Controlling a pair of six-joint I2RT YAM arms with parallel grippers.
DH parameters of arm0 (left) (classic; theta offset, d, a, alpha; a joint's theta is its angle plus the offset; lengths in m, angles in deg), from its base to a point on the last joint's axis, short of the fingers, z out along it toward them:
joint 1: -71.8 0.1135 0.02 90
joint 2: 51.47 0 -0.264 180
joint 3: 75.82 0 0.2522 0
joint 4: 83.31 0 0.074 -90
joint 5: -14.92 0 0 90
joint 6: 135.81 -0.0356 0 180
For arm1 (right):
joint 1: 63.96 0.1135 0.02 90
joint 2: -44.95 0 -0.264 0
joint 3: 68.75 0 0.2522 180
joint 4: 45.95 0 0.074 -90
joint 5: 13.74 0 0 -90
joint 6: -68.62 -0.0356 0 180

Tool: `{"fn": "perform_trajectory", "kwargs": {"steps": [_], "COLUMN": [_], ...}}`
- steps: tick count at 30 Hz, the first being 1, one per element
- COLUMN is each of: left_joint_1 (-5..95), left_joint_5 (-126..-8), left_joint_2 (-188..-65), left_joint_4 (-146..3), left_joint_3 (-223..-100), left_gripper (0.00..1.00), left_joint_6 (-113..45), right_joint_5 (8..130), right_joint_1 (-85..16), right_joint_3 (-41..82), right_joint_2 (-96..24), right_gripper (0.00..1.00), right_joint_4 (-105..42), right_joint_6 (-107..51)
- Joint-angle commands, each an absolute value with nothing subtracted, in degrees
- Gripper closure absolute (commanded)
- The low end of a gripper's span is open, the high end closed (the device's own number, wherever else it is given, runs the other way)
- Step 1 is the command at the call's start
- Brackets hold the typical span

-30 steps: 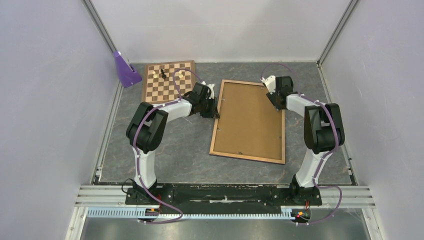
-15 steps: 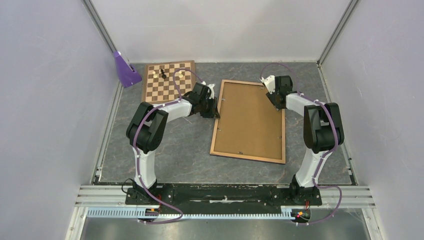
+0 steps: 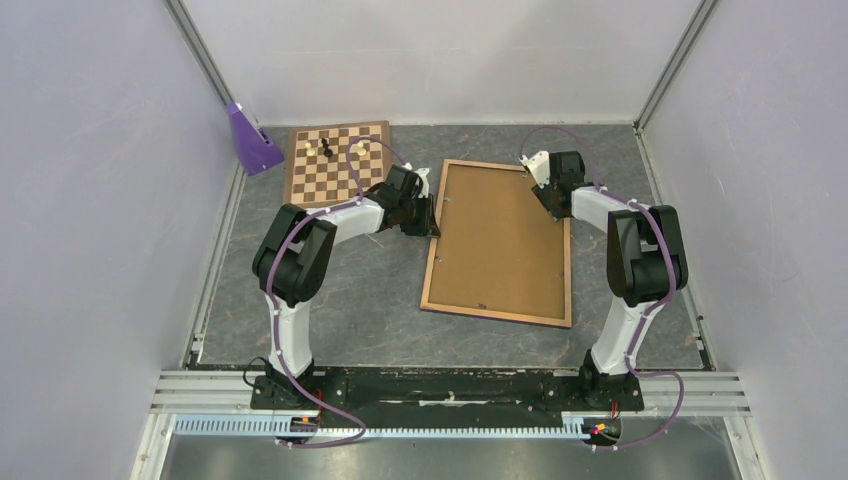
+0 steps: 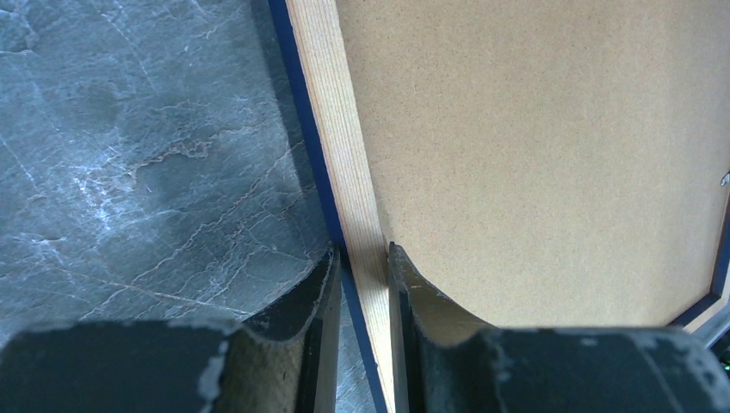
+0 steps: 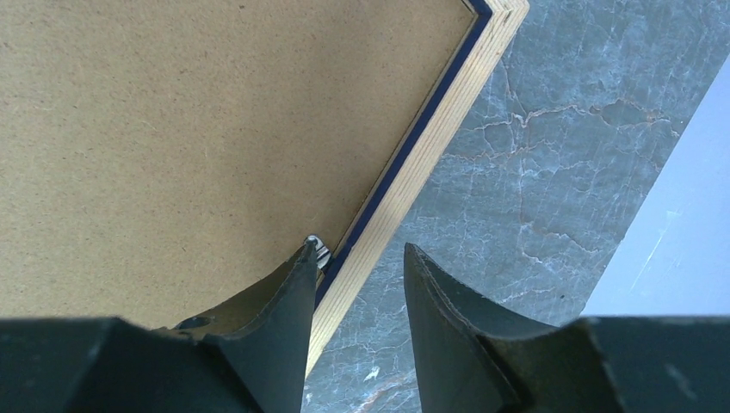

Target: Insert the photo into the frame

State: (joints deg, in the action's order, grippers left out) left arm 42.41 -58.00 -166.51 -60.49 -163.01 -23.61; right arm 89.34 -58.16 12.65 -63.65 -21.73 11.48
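Observation:
The frame (image 3: 495,313) lies back up on the grey table, its light wood rim around a brown backing board (image 3: 500,240). The photo is hidden. My left gripper (image 3: 432,222) is at the frame's left rail, upper part. In the left wrist view my left gripper (image 4: 361,254) is shut on that wood rail (image 4: 344,155), one finger on the blue outer edge and one on the inner edge. My right gripper (image 3: 548,205) is at the right rail near the far corner. It (image 5: 357,249) stands open astride the rail (image 5: 430,129), its left fingertip on a small metal tab (image 5: 319,249).
A chessboard (image 3: 335,162) with a few pieces lies at the back left, just behind my left arm. A purple wedge-shaped object (image 3: 250,140) stands by the left wall. Enclosure walls close in the back and both sides.

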Motion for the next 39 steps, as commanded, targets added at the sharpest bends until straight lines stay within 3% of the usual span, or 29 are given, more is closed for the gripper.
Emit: {"fn": "perform_trajectory", "kwargs": {"steps": [1, 18, 39], "left_joint_1": [42.1, 42.1, 42.1], "left_joint_5": [-55.7, -56.0, -56.7], "left_joint_2": [-167.3, -167.2, -166.7], "left_joint_4": [-60.1, -59.9, -59.6], "left_joint_3": [-163.8, -163.7, -163.8], "left_gripper": [0.98, 0.98, 0.98], "left_joint_6": [-26.4, -26.6, -27.0], "right_joint_5": [95.0, 98.0, 94.4], "right_joint_1": [-59.0, -59.0, -58.9], "right_joint_3": [14.4, 16.1, 8.6], "right_joint_2": [-63.9, -65.3, -59.8], "right_gripper": [0.55, 0.48, 0.47], "right_joint_4": [-25.5, -28.3, -26.3], "right_joint_6": [13.1, 13.7, 13.4]}}
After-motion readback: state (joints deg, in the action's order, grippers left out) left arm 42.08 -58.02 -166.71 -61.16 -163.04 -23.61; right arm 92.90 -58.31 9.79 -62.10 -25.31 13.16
